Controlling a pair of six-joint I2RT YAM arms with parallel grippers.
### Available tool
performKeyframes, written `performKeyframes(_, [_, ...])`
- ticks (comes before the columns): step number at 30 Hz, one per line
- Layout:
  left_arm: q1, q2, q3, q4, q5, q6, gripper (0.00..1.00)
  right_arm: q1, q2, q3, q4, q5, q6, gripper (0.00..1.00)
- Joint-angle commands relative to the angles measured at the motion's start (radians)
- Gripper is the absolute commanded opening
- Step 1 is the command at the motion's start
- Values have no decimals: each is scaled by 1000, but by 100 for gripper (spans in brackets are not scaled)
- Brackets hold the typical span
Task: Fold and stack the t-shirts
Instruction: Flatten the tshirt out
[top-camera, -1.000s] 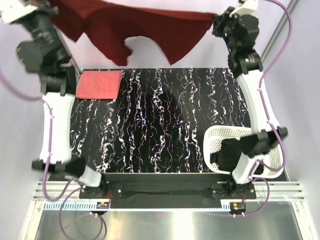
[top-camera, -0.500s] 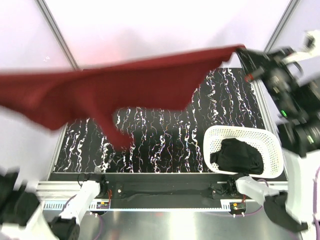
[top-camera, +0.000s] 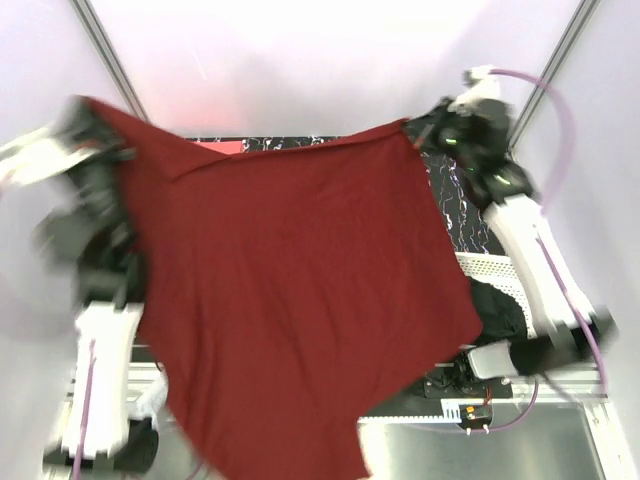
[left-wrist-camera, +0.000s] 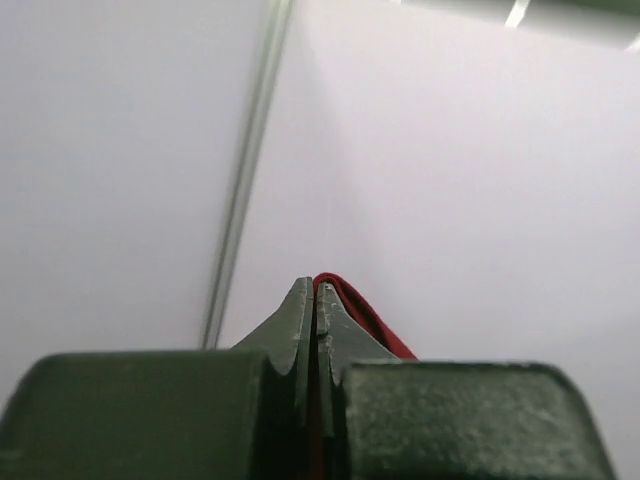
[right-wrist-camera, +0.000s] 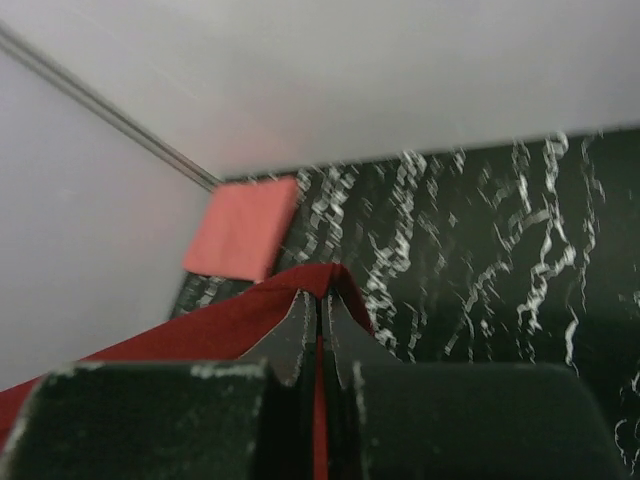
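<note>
Stretching between left tool (left-wrist-camera: 315, 292) and right tool (right-wrist-camera: 321, 302), each pinched on top corner, maroon t-shirt (top-camera: 300, 290) hangs crosswise over bench (right-wrist-camera: 480, 230).

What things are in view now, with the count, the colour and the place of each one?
maroon shirt: one, dark red, held spread out in the air over the table, hiding most of it
coral shirt: one, coral pink, folded, at the far left corner of the table
black shirt: one, black, bunched inside the basket
basket: one, white lattice, near right part of the table, partly hidden by the maroon shirt
table: one, black with white streaks
left gripper: one, dark, shut on the maroon shirt's upper left corner
right gripper: one, dark, shut on its upper right corner
</note>
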Motion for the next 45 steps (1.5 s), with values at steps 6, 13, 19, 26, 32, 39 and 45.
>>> performKeyframes(6, [2,395,-281,188,-112,-59,0,-2,553,73,447,14,-28,0])
performKeyframes(13, [19,827,-95,108,-234,-40,0,-2,1124,673,386,-42,-50,0])
performKeyframes(19, [71,1070,119,-1,-211,-39,0,-17,1394,972,400,11,-47,0])
performKeyframes(26, [72,1159,232,-114,-109,-80,0,-26,1480,1047,415,23,-12,0])
performKeyframes(32, [71,1115,229,-277,-45,-229,0,-31,1481,1036,423,37,27,0])
performKeyframes(39, [20,968,128,-415,21,-388,0,-52,1486,1064,432,56,172,0])
performKeyframes(45, [-46,769,-24,-495,33,-470,0,-81,1454,1073,391,1,245,0])
